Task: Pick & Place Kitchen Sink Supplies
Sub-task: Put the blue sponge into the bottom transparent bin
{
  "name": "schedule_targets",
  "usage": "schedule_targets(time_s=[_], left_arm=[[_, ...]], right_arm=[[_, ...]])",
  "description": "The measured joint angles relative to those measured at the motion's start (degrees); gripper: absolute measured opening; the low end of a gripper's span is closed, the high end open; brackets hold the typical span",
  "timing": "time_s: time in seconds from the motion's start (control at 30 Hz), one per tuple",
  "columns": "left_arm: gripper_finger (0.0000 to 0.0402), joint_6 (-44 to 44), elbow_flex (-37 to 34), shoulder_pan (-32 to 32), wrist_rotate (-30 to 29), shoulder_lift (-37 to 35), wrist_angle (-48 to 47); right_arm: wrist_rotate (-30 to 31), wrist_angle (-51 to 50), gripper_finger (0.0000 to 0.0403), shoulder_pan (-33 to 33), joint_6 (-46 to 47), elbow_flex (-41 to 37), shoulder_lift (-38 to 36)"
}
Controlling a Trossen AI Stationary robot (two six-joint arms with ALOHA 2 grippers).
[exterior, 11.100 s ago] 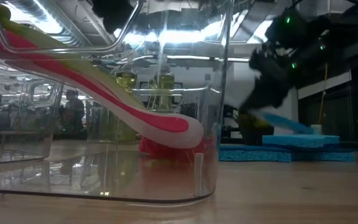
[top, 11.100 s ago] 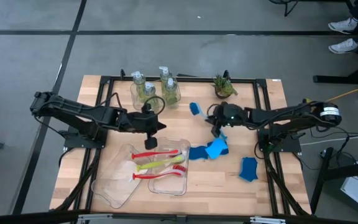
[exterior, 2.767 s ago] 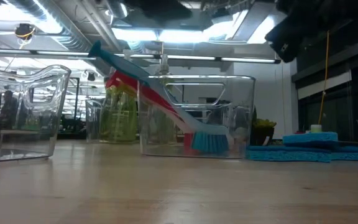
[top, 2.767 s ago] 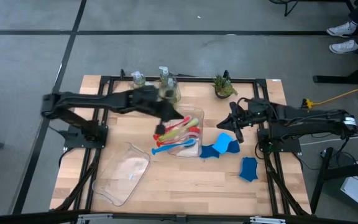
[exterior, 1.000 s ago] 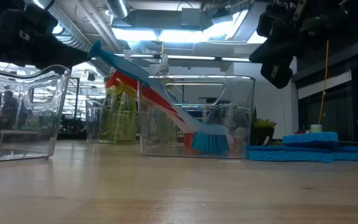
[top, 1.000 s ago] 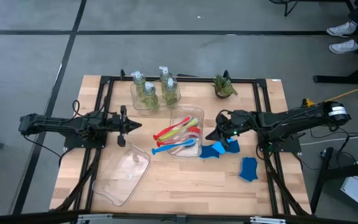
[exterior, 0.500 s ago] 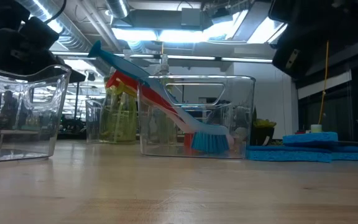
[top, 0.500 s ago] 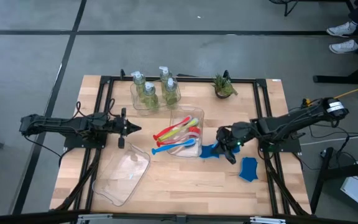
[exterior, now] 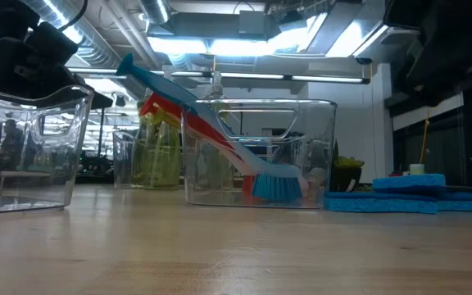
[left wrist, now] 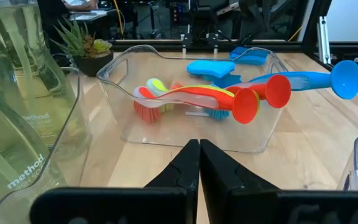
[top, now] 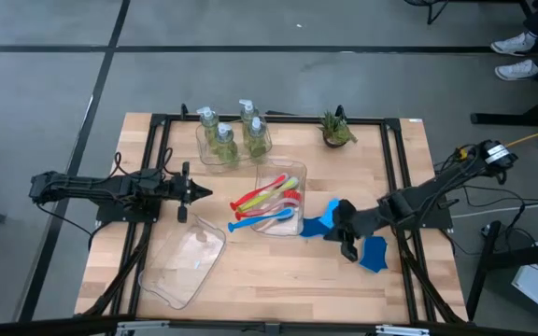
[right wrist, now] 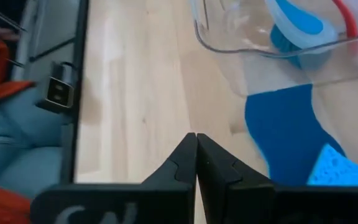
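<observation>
Red, yellow-green and blue brushes (top: 267,201) lie in a clear tray (top: 292,177) at mid-table, their handles sticking out over its rim (left wrist: 291,84). Four pump bottles (top: 227,135) stand in another clear tray at the far side. Blue sponge pieces (top: 318,227) lie flat on the table right of the brush tray, and one more (top: 374,254) lies nearer the front. My right gripper (top: 349,250) hovers shut between these sponges, holding nothing (right wrist: 196,143). My left gripper (top: 192,191) waits shut at the table's left, pointing at the brush tray (left wrist: 199,152).
An empty clear tray (top: 183,266) lies at the near left. A small potted plant (top: 336,131) stands at the far right. Black frame rails (top: 395,159) run along the table's sides. Bare wood lies along the near edge (top: 278,289).
My right gripper has swung from beside the brush tray's right end toward the table's near edge, passing over the blue sponges, now shut and carrying nothing. The brush tray has moved farther from the near edge, and the sponges beside it have shifted.
</observation>
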Motion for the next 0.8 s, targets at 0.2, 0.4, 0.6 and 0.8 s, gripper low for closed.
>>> schedule_targets(time_s=[0.2, 0.4, 0.6, 0.8], left_arm=[[0.0005, 0.00, 0.00, 0.00, 0.00, 0.00, 0.00], [0.0007, 0.01, 0.00, 0.00, 0.00, 0.00, 0.00], [0.0005, 0.00, 0.00, 0.00, 0.00, 0.00, 0.00], [0.0006, 0.00, 0.00, 0.00, 0.00, 0.00, 0.00]], right_arm=[[10.00, -4.83, 0.0009, 6.13, 0.89, 2.93, 5.55], [17.00, -26.00, 0.0009, 8.27, 6.56, 16.37, 14.70], [16.94, -37.18, 0.0009, 6.96, 10.80, 24.34, 22.00], [16.21, -39.34, 0.0017, 4.29, 10.51, 24.65, 24.82]])
